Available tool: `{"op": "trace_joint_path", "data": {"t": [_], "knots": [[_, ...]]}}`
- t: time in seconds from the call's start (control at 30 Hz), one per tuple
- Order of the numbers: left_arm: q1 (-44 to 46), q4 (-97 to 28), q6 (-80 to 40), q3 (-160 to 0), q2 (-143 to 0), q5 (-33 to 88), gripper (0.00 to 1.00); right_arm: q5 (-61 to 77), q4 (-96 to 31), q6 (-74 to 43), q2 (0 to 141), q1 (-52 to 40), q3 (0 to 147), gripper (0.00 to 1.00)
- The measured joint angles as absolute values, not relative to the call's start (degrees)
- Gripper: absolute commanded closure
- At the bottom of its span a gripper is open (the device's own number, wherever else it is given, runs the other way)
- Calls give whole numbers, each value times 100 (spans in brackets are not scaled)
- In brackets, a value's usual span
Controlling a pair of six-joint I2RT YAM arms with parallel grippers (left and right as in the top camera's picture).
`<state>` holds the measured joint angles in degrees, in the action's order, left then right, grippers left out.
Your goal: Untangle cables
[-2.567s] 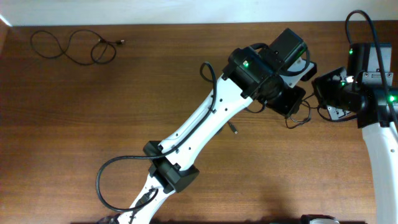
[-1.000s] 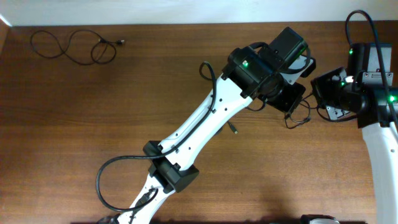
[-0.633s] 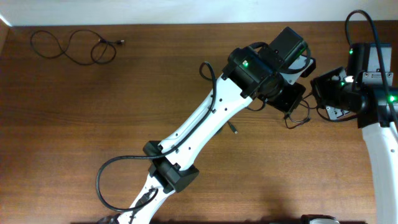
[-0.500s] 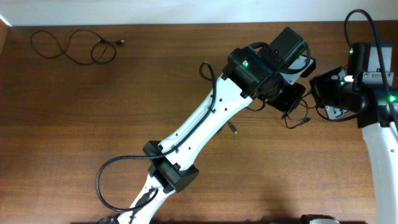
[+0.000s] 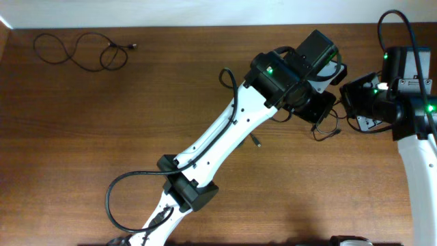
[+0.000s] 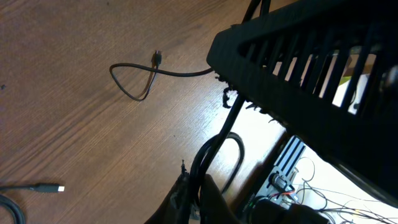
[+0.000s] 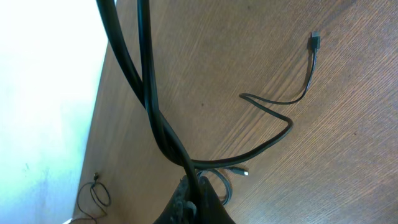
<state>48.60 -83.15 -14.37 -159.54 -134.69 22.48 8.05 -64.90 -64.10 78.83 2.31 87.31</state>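
Observation:
The tangled black cables (image 5: 330, 130) lie and hang between my two grippers at the right of the table. My left gripper (image 5: 316, 109) is shut on a black cable strand (image 6: 214, 149) that rises from its fingers (image 6: 198, 200). My right gripper (image 5: 349, 104) is shut on black strands (image 7: 146, 93) that run up from its fingers (image 7: 191, 198). A loose strand with a loop (image 6: 134, 81) and a plug end (image 7: 315, 41) lies on the wood. A separate wavy black cable (image 5: 78, 51) lies at the far left back, also seen in the right wrist view (image 7: 96, 193).
The brown wooden table (image 5: 123, 137) ends at a white wall at the back. A small plug (image 5: 256, 141) lies beside the left arm, and one shows in the left wrist view (image 6: 48, 188). The left arm's own thick cable (image 5: 119, 195) loops near the front.
Almost nothing. The right gripper has edged slightly left, toward the left gripper. Both keep their hold on the cables.

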Motion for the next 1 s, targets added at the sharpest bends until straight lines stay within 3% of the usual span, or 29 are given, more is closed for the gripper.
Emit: {"op": "trace_joint_path", "data": {"t": [0.53,1.0], "knots": [[4864,-8239,-1439,-15954,-13469,2377,100,331,-6630,-6396,7883,231,8731,96],[4574,-8156,-1439,-15954,-13469,3352,100,-307,-6643,-6254,7883,231,8731,96]]}}
